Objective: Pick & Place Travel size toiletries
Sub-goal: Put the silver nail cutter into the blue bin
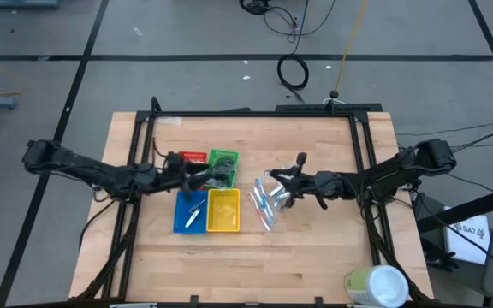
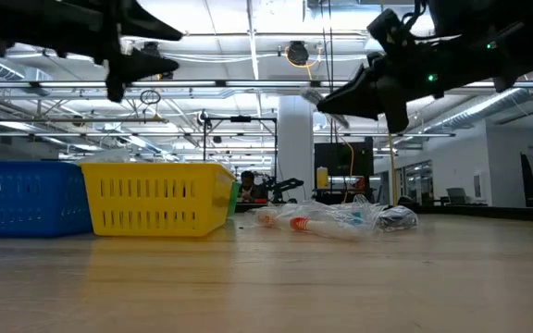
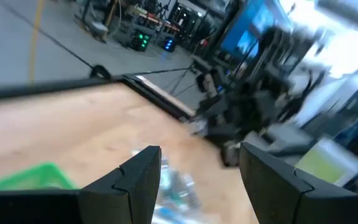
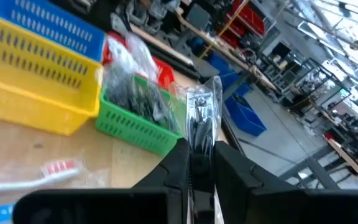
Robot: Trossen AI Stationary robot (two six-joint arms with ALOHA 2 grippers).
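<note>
The toiletries lie in a loose heap of slim tubes and clear wrappers on the wooden table, right of the yellow tray; the low view shows the heap too. My right gripper hovers above the heap, shut on a clear packet with a dark slim item inside. My left gripper hangs open over the green tray, with nothing between its fingers. My right gripper pinches the clear packet's lower end between its two fingers. The packet sticks out past the fingertips, along the fingers. It is lifted clear of the table.
The red tray, green, blue and yellow trays stand in a block at the table's middle left. Dark wrapped items fill the green tray. A large pale green and white cylinder stands at the near right corner.
</note>
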